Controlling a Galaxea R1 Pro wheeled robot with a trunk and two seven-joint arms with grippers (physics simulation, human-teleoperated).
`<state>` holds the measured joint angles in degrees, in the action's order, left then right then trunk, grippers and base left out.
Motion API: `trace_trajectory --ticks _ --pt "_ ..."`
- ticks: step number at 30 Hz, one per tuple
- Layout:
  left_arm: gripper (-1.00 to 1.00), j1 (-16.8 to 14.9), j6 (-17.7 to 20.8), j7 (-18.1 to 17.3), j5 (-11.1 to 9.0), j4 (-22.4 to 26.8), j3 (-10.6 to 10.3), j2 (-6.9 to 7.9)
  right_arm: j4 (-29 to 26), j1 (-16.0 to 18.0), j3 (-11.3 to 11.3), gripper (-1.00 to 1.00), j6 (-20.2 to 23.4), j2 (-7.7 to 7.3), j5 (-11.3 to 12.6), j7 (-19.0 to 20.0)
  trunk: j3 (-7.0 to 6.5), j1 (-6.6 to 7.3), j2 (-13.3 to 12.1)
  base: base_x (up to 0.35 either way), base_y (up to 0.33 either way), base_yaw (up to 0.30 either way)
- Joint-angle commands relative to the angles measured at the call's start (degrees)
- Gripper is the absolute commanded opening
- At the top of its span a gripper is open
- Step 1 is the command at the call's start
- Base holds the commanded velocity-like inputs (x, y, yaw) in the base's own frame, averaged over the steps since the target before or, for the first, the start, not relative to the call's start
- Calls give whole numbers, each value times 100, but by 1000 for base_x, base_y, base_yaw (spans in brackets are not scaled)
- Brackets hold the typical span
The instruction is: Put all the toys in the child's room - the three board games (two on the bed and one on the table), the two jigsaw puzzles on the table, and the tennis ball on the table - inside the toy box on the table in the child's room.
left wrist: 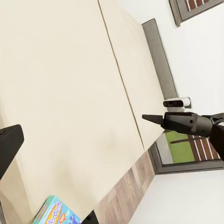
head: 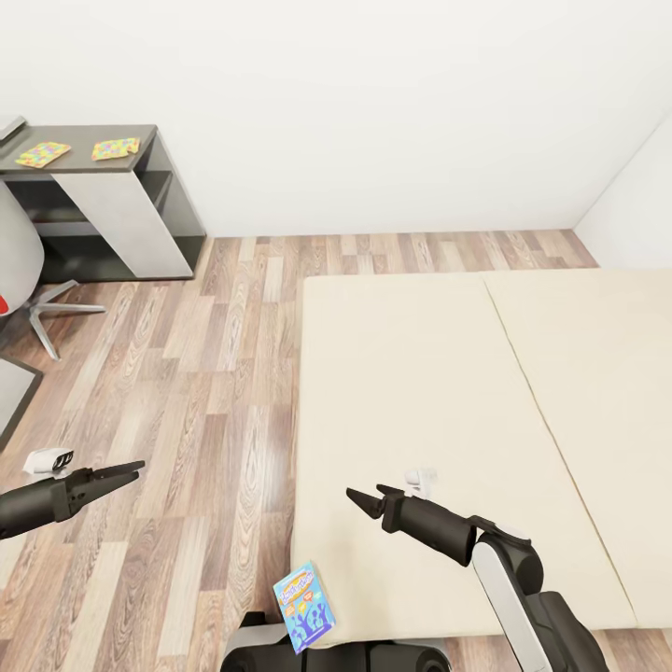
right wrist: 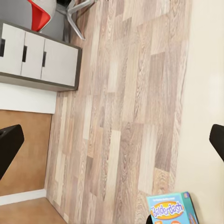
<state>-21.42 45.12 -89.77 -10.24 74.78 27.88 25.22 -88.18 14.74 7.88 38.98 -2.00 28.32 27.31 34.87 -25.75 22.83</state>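
At the bed's (head: 448, 392) near corner lies a blue board game (head: 305, 607); both end effectors, left (head: 126, 471) and right (head: 359, 499), hang empty, jaws apart.

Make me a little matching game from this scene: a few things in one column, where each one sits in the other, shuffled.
Things:
1. jigsaw puzzles
2. blue board game
3. left tool
4. right tool

Places:
A. above the wood floor beside the bed
B. on the low dark desk section by the wall
C. above the cream bed
D. at the bed's near corner, by the robot's base

Pairs: 1-B, 2-D, 3-A, 4-C
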Motion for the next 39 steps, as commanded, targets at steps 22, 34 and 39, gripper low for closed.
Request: trace_trajectory --ticks 22,34,39 --pt "100 -2 60 -23 5 1 2 1 -16 3 38 100 3 -2 -1 -5 -87 -3 9 0 0 0" --pt "100 -2 58 -23 5 1 5 5 -11 -6 38 100 4 -2 -4 -7 -199 -3 9 0 0 0" --pt "100 -2 58 -23 5 1 7 3 -8 -6 38 100 3 -2 -5 -7 -246 -3 9 0 0 2"
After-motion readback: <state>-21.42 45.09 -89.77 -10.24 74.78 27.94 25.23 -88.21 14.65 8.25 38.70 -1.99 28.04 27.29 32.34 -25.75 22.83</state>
